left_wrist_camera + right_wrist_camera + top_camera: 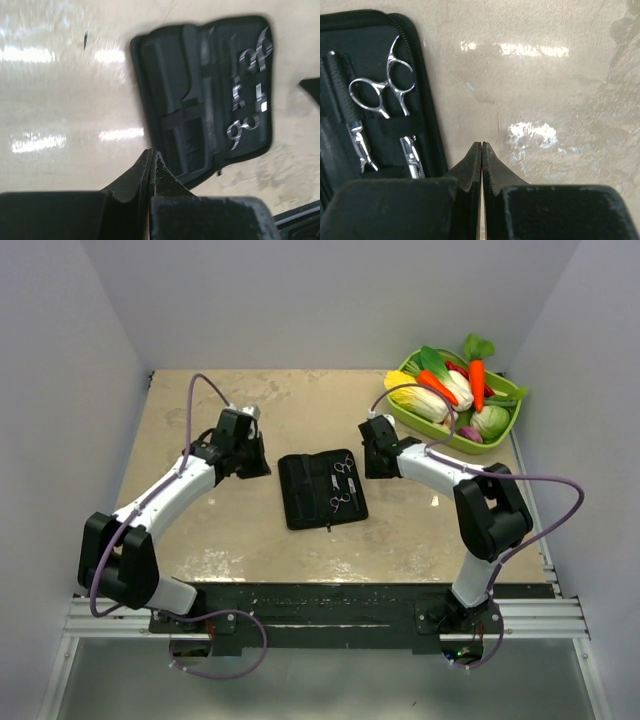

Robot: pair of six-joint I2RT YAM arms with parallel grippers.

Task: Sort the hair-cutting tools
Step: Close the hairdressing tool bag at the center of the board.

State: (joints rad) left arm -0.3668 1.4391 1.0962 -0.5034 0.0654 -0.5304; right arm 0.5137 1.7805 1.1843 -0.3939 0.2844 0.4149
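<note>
Left fingers (162,172): clenched tip to tip, with nothing between them.
Right fingers (492,162): likewise pressed together and empty, only a hairline slit showing.
Left gripper (245,452): over bare tabletop to the left of the case (305,495), near its far-left corner but not touching it.
Right gripper (374,458): just beside the case's right edge, level with its far end, also over bare tabletop.
Far scissors (346,469): silver, lying in the right half of the case at its far end, with a black strap across the shanks.
Near scissors (341,502): silver, in the same right half, closer to the case's near edge.
Comb (182,145): black with fine teeth showing, tucked in the left half of the case.
Second comb: cannot be told apart from the black lining in the blurred left wrist view.
Case: black, opened flat in two halves with a zip round the rim, lying between the two grippers.
Table (200,530): beige and scuffed; the case lies at its middle.
Basket (500,435): green, filled with toy vegetables, well apart from the case at the far right.
</note>
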